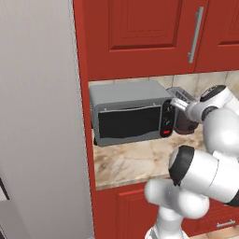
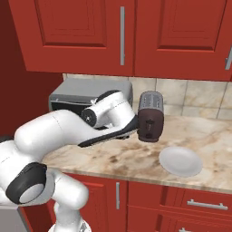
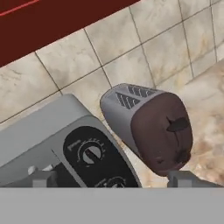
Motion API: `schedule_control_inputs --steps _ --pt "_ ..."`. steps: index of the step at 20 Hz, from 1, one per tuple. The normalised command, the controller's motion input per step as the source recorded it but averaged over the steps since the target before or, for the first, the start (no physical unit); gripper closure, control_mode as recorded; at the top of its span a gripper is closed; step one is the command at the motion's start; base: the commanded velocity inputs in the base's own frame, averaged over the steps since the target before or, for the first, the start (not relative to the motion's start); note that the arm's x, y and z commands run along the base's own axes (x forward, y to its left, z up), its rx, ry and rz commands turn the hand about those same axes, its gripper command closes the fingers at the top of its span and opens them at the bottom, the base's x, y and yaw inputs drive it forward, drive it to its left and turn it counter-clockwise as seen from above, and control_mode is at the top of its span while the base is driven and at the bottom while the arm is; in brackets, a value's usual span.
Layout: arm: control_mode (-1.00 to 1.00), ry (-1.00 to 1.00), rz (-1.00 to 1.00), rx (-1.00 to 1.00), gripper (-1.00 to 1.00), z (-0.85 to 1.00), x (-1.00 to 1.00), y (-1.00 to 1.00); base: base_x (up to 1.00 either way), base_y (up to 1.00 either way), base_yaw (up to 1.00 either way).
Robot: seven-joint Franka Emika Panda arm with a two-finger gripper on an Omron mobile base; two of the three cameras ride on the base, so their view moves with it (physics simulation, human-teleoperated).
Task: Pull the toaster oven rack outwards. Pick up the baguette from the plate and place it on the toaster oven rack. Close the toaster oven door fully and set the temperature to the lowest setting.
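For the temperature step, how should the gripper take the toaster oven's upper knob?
Pinch the raised bar across the upper knob, coming straight at the control panel from the front. The knob sits flat on the toaster oven face, so only that ridge gives the open gripper something to turn; the slot toaster crowds one side.

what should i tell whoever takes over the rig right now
Tool: open, holding nothing, at the toaster oven's knob panel, upper knob just ahead.
Oven door looks shut. White plate on the counter right of the slot toaster has no baguette on it.
Done, judging by this: rack, baguette and door steps.
Left: turn the temperature to lowest.
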Motion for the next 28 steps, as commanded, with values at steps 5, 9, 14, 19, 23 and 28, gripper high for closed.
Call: schedule_control_inputs --steps 5,9,14,19,23,28 --pt "-1.0 0.0 -0.09 0.98 -1.0 0.4 -0.04 0.0 0.0 0.0 0.0" --pt "-1.0 0.0 -0.2 0.98 -1.0 0.35 -0.39 0.0 0.0 0.0 0.0" --pt "-1.0 0.0 -0.34 0.88 -1.0 0.61 -0.71 0.0 0.0 0.0 0.0" --pt "-1.0 0.0 -0.41 0.74 -1.0 0.98 -0.73 -0.08 0.0 0.0 0.0" --pt "-1.0 0.03 -0.38 0.6 -1.0 1.0 -0.59 -0.01 0.0 0.0 0.0" --pt "-1.0 0.21 -0.25 0.54 -1.0 1.0 -0.53 0.0 0.0 0.0 0.0"
